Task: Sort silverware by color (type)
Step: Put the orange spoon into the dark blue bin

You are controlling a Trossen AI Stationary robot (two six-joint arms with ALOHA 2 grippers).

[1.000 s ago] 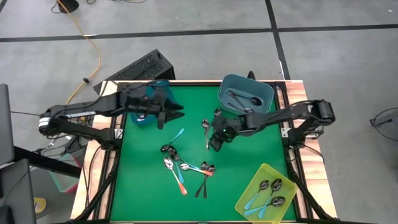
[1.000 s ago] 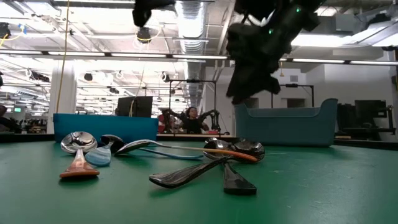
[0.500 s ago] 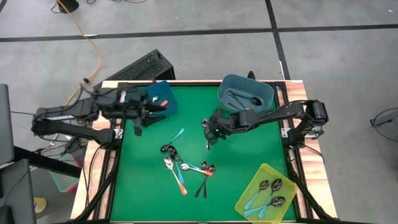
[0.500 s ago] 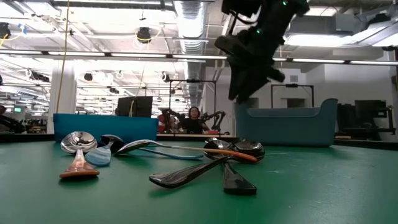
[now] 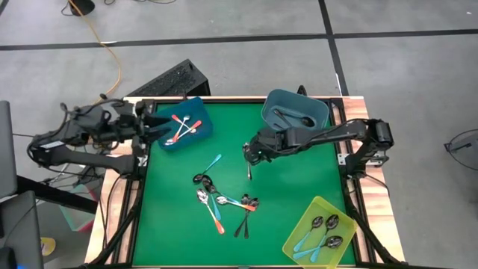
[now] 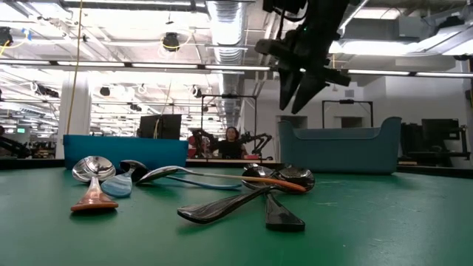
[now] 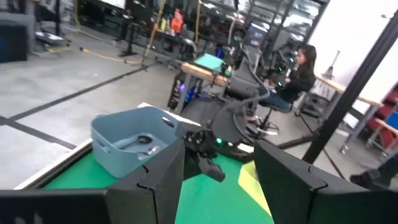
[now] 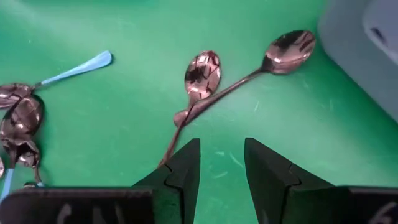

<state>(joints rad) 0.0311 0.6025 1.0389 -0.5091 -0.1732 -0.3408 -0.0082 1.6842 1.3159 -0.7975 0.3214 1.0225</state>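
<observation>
Two plain metal spoons (image 8: 200, 78) lie crossed on the green mat, just ahead of my right gripper (image 8: 221, 163), which hovers open above them (image 5: 250, 153). One spoon's handle (image 5: 249, 172) shows past the gripper in the high view. A heap of spoons (image 5: 220, 203) with orange-red, light blue and dark handles lies mid-table. A light blue handle (image 8: 79, 67) points away from the heap. My left gripper (image 5: 158, 128) is open at the table's left side, beside the blue bin (image 5: 196, 112), which holds orange-red spoons (image 5: 181, 128).
A grey-blue bin (image 5: 295, 110) with dark spoons stands at the far right, close behind my right gripper. A yellow-green bin (image 5: 300, 229) with light blue spoons sits at the near right corner. Bare mat lies left of the heap. People show in the room beyond.
My left arm has drawn back from above the blue bin toward the table's left edge, uncovering the orange-red spoons inside. My right gripper has shifted toward the far edge to stand over the two plain metal spoons. The spoons on the mat have not moved.
</observation>
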